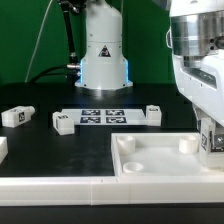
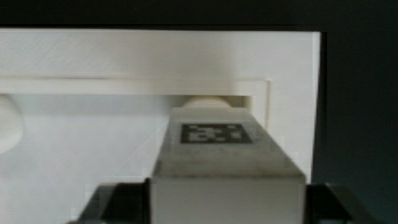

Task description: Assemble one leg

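My gripper [image 2: 222, 203] is opening around a leg [image 2: 221, 160], a small white block with a black-and-white tag on its side. Its dark fingers [image 2: 121, 205] are on both sides of the block. The leg's far end is at a recessed corner socket [image 2: 210, 101] of the large white panel [image 2: 125, 55]. I cannot tell whether it is seated. In the exterior view my gripper [image 1: 210, 138] is around the upright leg [image 1: 209, 141] over the panel's [image 1: 150, 160] corner at the exterior view's right.
Three loose legs lie on the black table: one [image 1: 18, 115], another [image 1: 63, 122] and a third [image 1: 153, 112]. The marker board [image 1: 100, 115] lies between them. The robot base [image 1: 103, 55] stands behind. A white part [image 1: 3, 148] shows at the exterior view's left edge.
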Robot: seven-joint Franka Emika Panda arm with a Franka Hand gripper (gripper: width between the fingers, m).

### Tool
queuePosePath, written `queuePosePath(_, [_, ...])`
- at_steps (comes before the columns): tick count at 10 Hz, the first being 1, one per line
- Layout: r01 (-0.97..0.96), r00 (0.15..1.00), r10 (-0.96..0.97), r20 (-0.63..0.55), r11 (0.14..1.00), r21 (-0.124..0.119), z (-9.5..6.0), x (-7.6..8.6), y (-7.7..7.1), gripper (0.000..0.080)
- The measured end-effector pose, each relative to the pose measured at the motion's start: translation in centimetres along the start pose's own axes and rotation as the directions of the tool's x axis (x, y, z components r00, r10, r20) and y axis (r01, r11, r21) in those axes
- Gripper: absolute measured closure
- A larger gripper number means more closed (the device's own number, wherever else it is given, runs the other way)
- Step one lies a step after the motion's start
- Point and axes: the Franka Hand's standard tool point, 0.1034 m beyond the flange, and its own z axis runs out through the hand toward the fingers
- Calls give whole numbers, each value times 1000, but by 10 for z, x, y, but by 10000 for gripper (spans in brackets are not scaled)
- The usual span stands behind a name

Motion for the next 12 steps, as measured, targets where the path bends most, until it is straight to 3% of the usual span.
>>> queuePosePath(1, [-4,1000,4,4,1000,5,0,-1,-1,284])
queuePosePath(2, [5,1000,-5,3,1000,5,0,-2,0,284])
queuePosePath(3, [56,998,-56,3,998,5,0,-2,0,172])
queuePosePath(5, [199,980,-199,1,980,3,-1,2,-2,156])
queuePosePath(7, [420,908,-420,13,907,-15,-2,-4,0,151])
queuePosePath(10, [674,739,-674,17,739,-11,-3,-8,-1,151])
queuePosePath(12, [815,579,-815,17,579,-12,-2,-14,0,151])
